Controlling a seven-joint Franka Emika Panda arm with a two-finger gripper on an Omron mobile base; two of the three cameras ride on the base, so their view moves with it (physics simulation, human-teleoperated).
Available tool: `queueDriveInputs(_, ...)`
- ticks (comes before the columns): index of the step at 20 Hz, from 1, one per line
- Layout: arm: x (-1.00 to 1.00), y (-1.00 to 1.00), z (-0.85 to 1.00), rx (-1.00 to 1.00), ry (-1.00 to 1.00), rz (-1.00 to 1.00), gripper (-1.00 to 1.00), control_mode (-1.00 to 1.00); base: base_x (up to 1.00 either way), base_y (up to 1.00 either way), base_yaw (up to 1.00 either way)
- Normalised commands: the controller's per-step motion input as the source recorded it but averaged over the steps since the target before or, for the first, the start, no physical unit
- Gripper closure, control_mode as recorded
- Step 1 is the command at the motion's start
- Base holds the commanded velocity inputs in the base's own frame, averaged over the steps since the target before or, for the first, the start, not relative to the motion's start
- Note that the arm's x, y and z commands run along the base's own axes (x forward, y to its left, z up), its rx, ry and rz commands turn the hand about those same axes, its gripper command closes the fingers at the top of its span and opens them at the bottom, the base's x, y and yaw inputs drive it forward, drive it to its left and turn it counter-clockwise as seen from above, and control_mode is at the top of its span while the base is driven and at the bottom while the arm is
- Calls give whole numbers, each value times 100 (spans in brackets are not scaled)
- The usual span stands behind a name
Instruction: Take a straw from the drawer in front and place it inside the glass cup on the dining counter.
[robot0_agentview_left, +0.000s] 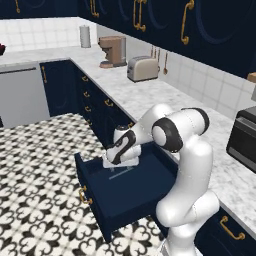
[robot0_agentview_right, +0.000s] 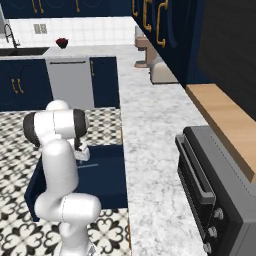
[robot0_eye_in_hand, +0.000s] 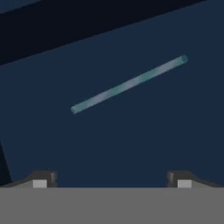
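Pale and thin, the straw (robot0_eye_in_hand: 129, 84) lay loose on the floor of the open drawer (robot0_agentview_left: 131, 192) near its back wall, looking light, stiff and roll-prone, best pinched mid-length by the wide-spread fingers (robot0_eye_in_hand: 40, 180) poised over it.

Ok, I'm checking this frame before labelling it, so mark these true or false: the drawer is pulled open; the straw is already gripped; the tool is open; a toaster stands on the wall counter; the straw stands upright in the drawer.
1. The drawer is pulled open. True.
2. The straw is already gripped. False: it lies free on the drawer floor, ahead of the tool.
3. The tool is open. True: its tips stand wide apart.
4. A toaster stands on the wall counter. True.
5. The straw stands upright in the drawer. False: it lies flat.
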Motion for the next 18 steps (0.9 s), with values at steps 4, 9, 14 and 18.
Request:
queueDriveInputs(4, 55, -24, -42, 0, 0, -16, -100, -100, 0, 0, 0)
queueDriveInputs(9, 31, -23, -41, 0, 0, -13, -100, -100, 0, 0, 0)
queueDriveInputs(14, 24, -12, -33, 0, -2, -9, -100, -100, 0, 0, 0)
queueDriveInputs(18, 33, -2, -26, 0, 0, -8, -100, -100, 0, 0, 0)
